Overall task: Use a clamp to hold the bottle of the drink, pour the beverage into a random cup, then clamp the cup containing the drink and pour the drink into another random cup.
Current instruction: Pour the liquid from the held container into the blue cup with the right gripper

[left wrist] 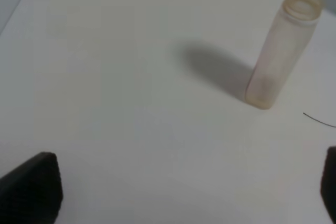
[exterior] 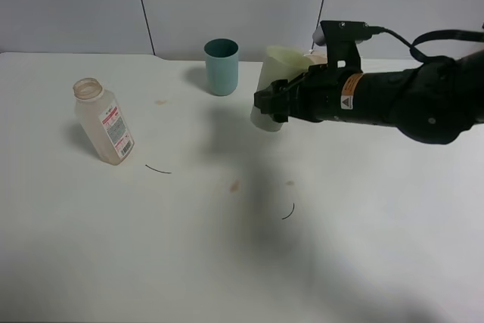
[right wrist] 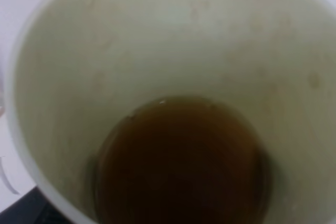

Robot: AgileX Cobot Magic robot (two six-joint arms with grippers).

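The bottle [exterior: 104, 122] stands uncapped on the left of the white table and looks nearly empty; it shows again in the left wrist view [left wrist: 278, 56]. My left gripper [left wrist: 181, 192] is open, its dark fingertips [left wrist: 31, 190] far apart and short of the bottle. At centre back, my right gripper [exterior: 271, 102] is shut on the pale yellow-green cup [exterior: 283, 66], held slightly tilted above the table. Inside that cup [right wrist: 157, 40], the dark brown beverage [right wrist: 181, 166] fills the bottom. Another random cup is partly hidden behind my right gripper.
A teal straight-sided cup [exterior: 221, 66] stands at the back, just left of the held cup. Two thin black curved marks [exterior: 159, 170] [exterior: 289, 212] and small brown stains [exterior: 234, 185] lie on the table. A grey wall runs behind the table's far edge.
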